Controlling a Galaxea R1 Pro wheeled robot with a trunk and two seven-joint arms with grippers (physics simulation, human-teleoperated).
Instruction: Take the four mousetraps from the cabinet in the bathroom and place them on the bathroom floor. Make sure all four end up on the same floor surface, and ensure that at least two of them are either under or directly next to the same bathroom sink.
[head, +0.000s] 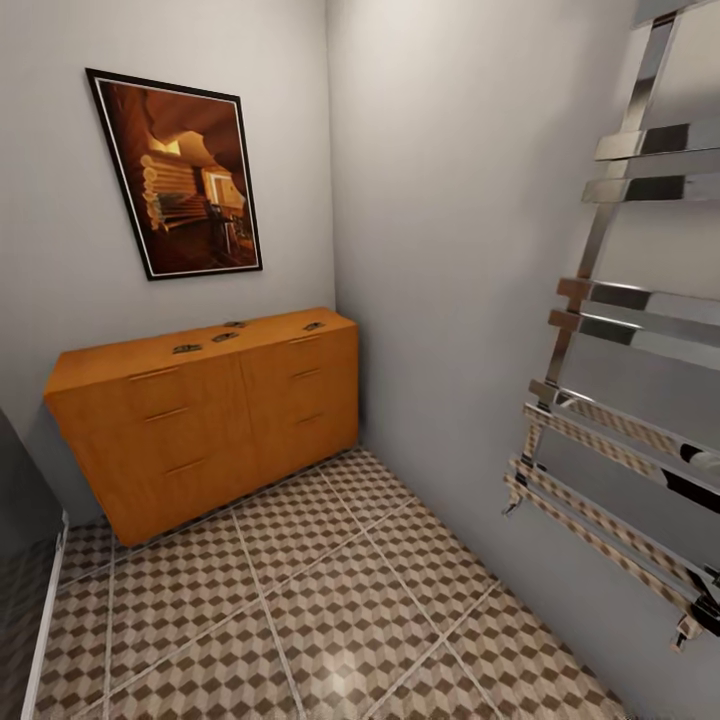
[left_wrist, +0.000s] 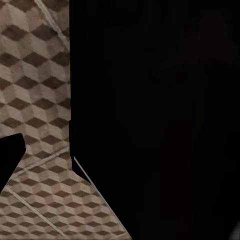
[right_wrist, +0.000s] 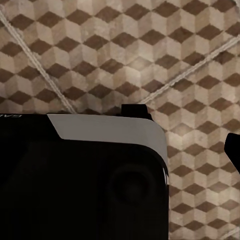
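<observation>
The orange-brown cabinet (head: 215, 420) stands against the far wall in the head view. On its top lie four mousetraps, seen as small dark slips: one (head: 187, 348), a second (head: 225, 337), a third (head: 236, 324) and a fourth (head: 314, 325) near the right end. The cube-patterned bathroom floor (head: 300, 600) stretches from me to the cabinet. My left gripper (left_wrist: 120, 160) hangs over the tiles with one dark fingertip (left_wrist: 11, 155) at the frame's edge. My right gripper (right_wrist: 120, 150) likewise shows a fingertip (right_wrist: 233, 150) at the edge. Both look open and hold nothing. The sink is out of view.
A chrome towel rail (head: 620, 400) juts from the right wall. A framed picture (head: 180, 170) hangs above the cabinet. A dark panel with a white edge (head: 30, 560) borders the floor at the left. My own dark body (left_wrist: 160, 120) blocks much of both wrist views.
</observation>
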